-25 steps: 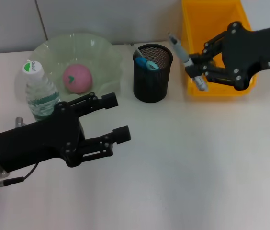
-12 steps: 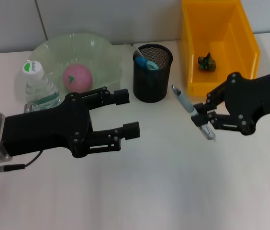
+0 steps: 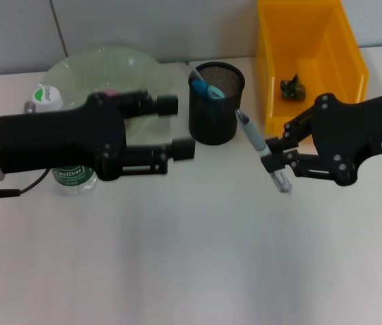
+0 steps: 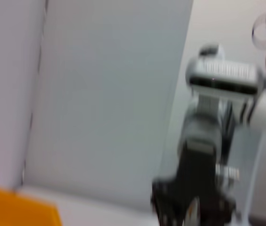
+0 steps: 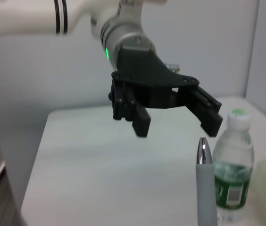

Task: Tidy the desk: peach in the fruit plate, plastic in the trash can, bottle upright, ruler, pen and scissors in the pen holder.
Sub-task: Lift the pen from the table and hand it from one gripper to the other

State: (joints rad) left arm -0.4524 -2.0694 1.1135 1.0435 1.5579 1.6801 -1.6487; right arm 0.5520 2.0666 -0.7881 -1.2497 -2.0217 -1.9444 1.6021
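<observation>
The left gripper (image 3: 174, 126), jaws spread and empty, is advancing over the fruit plate (image 3: 76, 68) while the right gripper (image 3: 272, 154) is carrying the clamped pen (image 3: 255, 143) (tilted) toward the pen holder (image 3: 216, 101), now just beside it.

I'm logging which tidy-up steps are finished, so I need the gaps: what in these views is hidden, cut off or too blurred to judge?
- Peach: head view, the left gripper and arm cover most of it.
- Bottle: head view, its middle is behind that arm.
- Pen holder: what is deep inside is hidden by its dark mesh.
- Left wrist view: too blurred to judge fine detail.
- Pen: right wrist view cuts off its lower part; the right gripper is unseen there.
</observation>
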